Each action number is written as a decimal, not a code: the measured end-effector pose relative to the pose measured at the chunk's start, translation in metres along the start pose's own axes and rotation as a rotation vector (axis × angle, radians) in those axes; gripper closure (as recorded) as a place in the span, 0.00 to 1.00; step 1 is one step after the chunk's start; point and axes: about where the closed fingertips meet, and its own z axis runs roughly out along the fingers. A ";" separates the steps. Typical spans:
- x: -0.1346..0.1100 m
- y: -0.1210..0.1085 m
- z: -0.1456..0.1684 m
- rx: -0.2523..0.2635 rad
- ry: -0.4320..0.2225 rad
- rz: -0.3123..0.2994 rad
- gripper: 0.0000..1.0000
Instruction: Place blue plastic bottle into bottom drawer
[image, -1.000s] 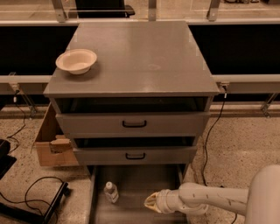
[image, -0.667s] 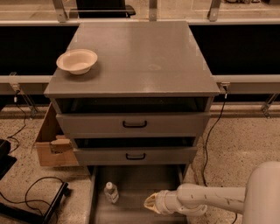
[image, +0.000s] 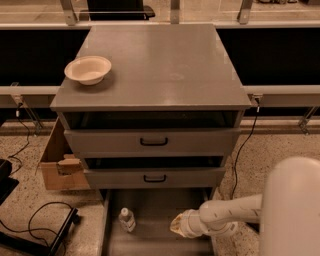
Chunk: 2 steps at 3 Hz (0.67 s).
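Observation:
The blue plastic bottle (image: 126, 219), small and clear with a white cap, stands upright on the floor of the bottom drawer (image: 155, 210), near its left side. The drawer is pulled out below the grey cabinet. My gripper (image: 176, 225) is over the right part of the drawer, about a hand's width to the right of the bottle and apart from it, on the end of my white arm (image: 235, 210) that reaches in from the right.
A cream round bowl (image: 88, 69) sits on the cabinet top (image: 160, 65) at the left. Two upper drawers (image: 152, 142) with black handles are slightly open. A cardboard box (image: 57, 165) and black cables (image: 35, 220) lie on the floor at the left.
My gripper and arm have drawn slightly to the right, away from the bottle. The bottle stays standing in the drawer.

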 end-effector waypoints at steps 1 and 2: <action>0.016 -0.029 -0.054 0.110 0.194 0.036 1.00; 0.023 -0.027 -0.143 0.135 0.381 0.057 1.00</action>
